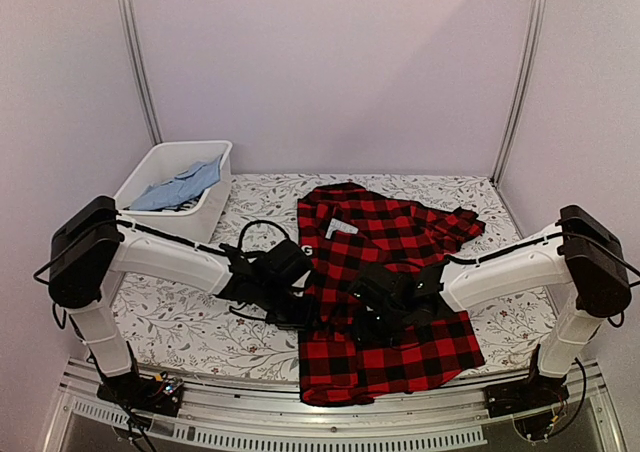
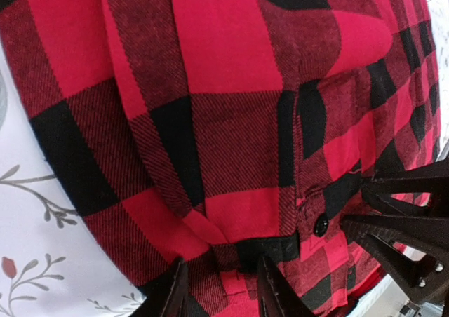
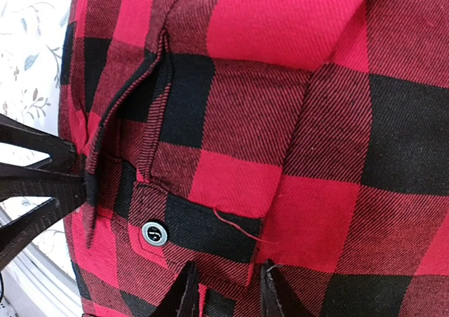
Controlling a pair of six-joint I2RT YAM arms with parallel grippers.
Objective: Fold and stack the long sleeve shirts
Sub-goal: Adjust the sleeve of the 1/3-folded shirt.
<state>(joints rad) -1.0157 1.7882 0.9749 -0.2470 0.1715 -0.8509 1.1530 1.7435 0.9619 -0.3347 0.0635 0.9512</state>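
Observation:
A red-and-black buffalo check long sleeve shirt point(image 1: 400, 237) lies spread on the table, collar and white tag point(image 1: 341, 229) towards the back. Both grippers meet low over its middle. My left gripper point(image 1: 306, 317) is closing on a puckered fold of the shirt point(image 2: 224, 142) between its jaws point(image 2: 222, 278), near a black button point(image 2: 320, 225). My right gripper point(image 1: 366, 322) is still partly open, closing on a buttoned cuff edge of the same shirt point(image 3: 280, 135), with cloth between its jaws point(image 3: 228, 280). The right arm's fingers point(image 2: 396, 226) show in the left wrist view, and the left arm's fingers point(image 3: 38, 180) in the right wrist view.
A white plastic bin point(image 1: 208, 215) stands at the back left with a light blue garment point(image 1: 185, 184) in it. The table has a flowered white cover point(image 1: 180, 317). Metal rails run along the front edge point(image 1: 300, 412).

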